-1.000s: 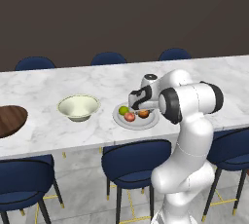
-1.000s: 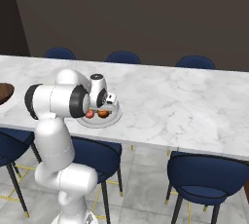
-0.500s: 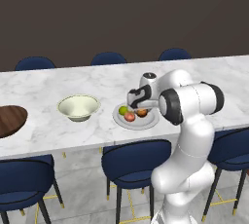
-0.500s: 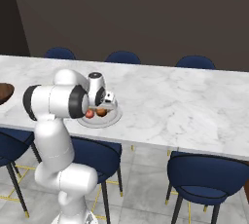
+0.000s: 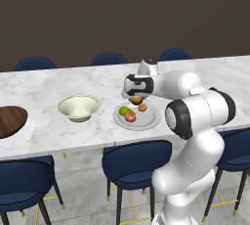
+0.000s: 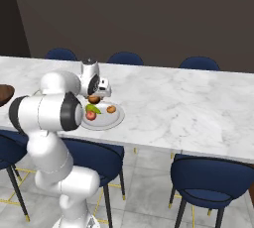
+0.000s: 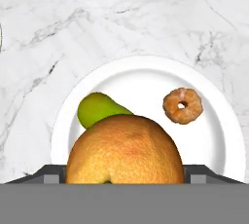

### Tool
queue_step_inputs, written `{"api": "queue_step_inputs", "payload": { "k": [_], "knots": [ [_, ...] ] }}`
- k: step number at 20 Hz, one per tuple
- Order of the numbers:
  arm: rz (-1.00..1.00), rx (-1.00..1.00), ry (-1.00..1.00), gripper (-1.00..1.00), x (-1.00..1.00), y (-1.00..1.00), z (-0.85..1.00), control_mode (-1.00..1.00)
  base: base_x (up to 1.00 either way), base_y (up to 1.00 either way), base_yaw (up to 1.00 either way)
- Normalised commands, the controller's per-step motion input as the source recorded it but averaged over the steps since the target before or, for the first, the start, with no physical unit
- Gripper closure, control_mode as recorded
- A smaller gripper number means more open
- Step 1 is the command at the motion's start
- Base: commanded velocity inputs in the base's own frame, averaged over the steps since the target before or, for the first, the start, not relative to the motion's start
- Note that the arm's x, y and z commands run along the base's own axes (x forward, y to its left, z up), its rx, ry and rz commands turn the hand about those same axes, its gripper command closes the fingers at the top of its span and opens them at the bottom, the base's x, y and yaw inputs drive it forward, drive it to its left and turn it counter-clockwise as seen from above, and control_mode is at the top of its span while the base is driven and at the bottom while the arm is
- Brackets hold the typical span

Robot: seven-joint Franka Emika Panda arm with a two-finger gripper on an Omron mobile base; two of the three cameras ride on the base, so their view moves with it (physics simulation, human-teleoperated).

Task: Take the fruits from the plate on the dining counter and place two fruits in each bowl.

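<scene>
Gripper (image 5: 136,97): clamped on orange-brown fruit (image 7: 125,149), lifted above plate (image 7: 214,135).
Plate: on dining counter (image 5: 97,131), carrying green-yellow fruit (image 7: 97,108), red-pink fruit (image 5: 130,117), small orange-tan donut (image 7: 182,105).
Cream bowl (image 5: 78,107): left of plate.
Wooden bowl (image 5: 10,120): far left.

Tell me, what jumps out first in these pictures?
The big white robot arm bends over the marble counter, its claw holding a round orange fruit just above the white plate. Two more fruits and a small donut sit on that plate, and a cream bowl waits beside it.
</scene>
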Motion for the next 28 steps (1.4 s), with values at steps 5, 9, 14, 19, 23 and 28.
{"api": "queue_step_inputs", "payload": {
  "k": [5,9,14,19,23,28],
  "knots": [
    [0.17,0.04,-0.03,1.00,-0.12,0.63,0.21,-1.00,0.00,0.00,0.00],
    [0.19,0.00,0.00,1.00,-0.21,0.79,0.02,-1.00,0.00,0.00,0.00],
    [0.15,0.00,-0.01,1.00,-0.01,0.90,0.18,-1.00,0.00,0.00,0.00],
    [0.10,0.00,0.00,1.00,0.07,0.83,0.20,-1.00,0.00,0.00,0.00],
    [0.00,0.00,0.02,1.00,0.63,0.71,0.01,-1.00,0.00,0.00,0.00],
    [0.00,0.00,0.03,1.00,0.68,0.57,-0.14,-1.00,0.00,0.00,0.00]
  ]
}}
